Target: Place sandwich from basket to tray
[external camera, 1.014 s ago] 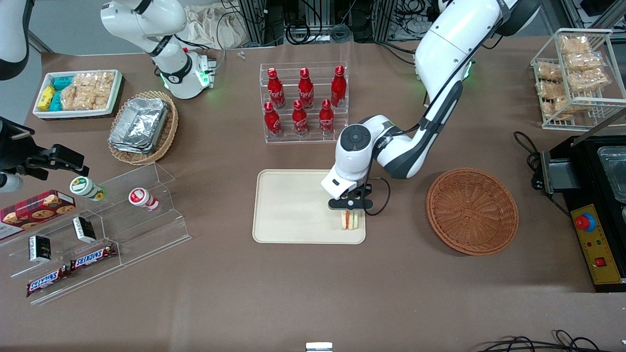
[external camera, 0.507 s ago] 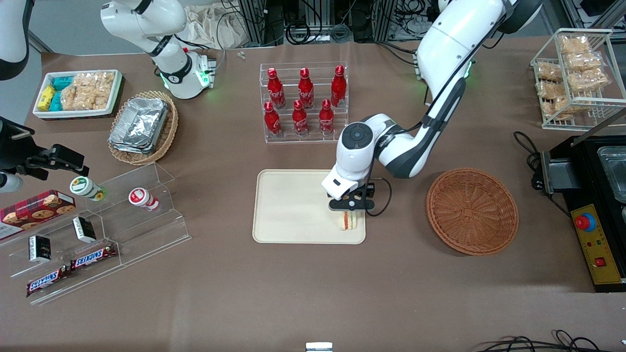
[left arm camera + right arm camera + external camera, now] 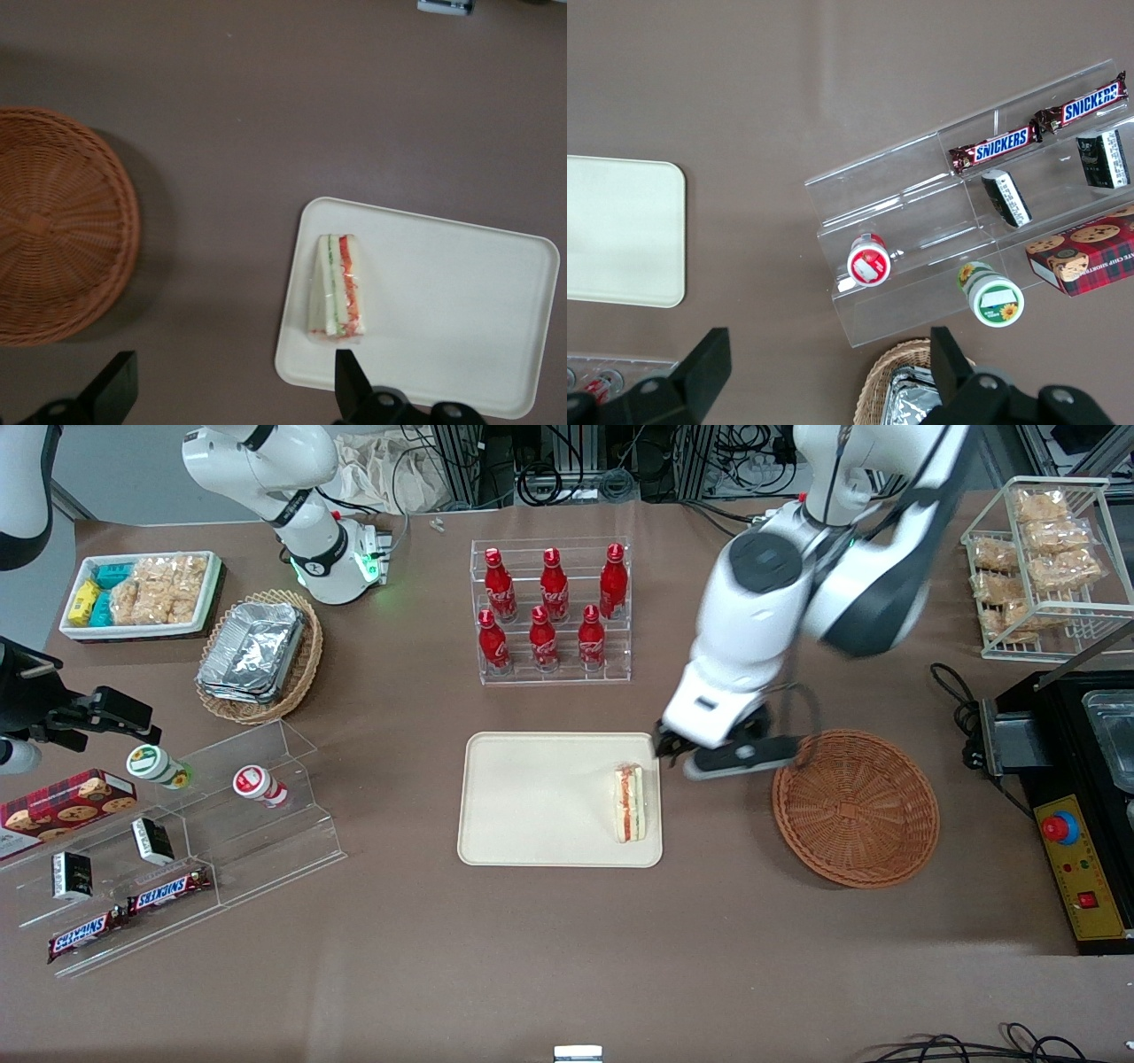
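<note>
Lying flat: striped sandwich (image 3: 630, 803), jaws (image 3: 709, 757) spread.

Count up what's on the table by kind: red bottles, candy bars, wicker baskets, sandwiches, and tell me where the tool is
Red bottles: 6
Candy bars: 2
Wicker baskets: 2
Sandwiches: 1, on the tray
Total: 11
The tool is open, raised between tray and round basket.

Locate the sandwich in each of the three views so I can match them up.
Front view: the sandwich lies on the tray, along the edge nearest the basket; the open claw hangs above the gap between tray and basket.
Left wrist view: the sandwich lies on the tray, at the end nearest the basket.
Right wrist view: not in it; only one sandwich-free end of the tray shows.
Shared landmark: the tray.
</note>
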Controlling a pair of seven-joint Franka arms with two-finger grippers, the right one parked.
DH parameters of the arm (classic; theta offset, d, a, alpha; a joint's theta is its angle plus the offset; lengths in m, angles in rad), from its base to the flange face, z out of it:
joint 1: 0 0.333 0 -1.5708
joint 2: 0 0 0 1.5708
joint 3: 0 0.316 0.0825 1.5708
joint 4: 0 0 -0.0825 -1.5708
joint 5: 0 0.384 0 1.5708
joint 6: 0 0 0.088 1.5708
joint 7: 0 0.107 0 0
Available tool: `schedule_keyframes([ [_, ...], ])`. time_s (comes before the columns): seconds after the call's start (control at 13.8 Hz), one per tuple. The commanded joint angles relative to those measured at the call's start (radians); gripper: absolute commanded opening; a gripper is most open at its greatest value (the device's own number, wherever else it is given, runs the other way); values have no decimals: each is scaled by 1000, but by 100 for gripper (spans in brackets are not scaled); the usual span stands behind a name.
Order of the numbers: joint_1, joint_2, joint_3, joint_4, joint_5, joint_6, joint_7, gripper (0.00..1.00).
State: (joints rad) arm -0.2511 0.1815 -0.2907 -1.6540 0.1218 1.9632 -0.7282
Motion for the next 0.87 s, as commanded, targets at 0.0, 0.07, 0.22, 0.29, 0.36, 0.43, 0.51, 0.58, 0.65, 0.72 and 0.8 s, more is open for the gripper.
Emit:
schedule_keyframes([
  [0.0,103,-92,-2,33,-128,-195,223,100],
  [0.07,128,-129,5,31,-154,-258,310,100],
  [0.22,127,-198,106,23,-172,-341,418,100],
  [0.29,127,-232,158,20,-192,-383,493,100],
  [0.36,130,-262,212,16,-200,-420,571,100],
  [0.43,133,-290,241,1,-198,-435,616,100],
  [0.51,141,-312,255,-24,-189,-434,628,100],
  [0.58,151,-318,260,-30,-186,-429,639,100],
  [0.65,159,-309,265,-18,-188,-428,665,100],
  [0.72,159,-298,266,3,-183,-429,674,100],
  [0.8,159,-278,265,23,-180,-429,676,100],
])
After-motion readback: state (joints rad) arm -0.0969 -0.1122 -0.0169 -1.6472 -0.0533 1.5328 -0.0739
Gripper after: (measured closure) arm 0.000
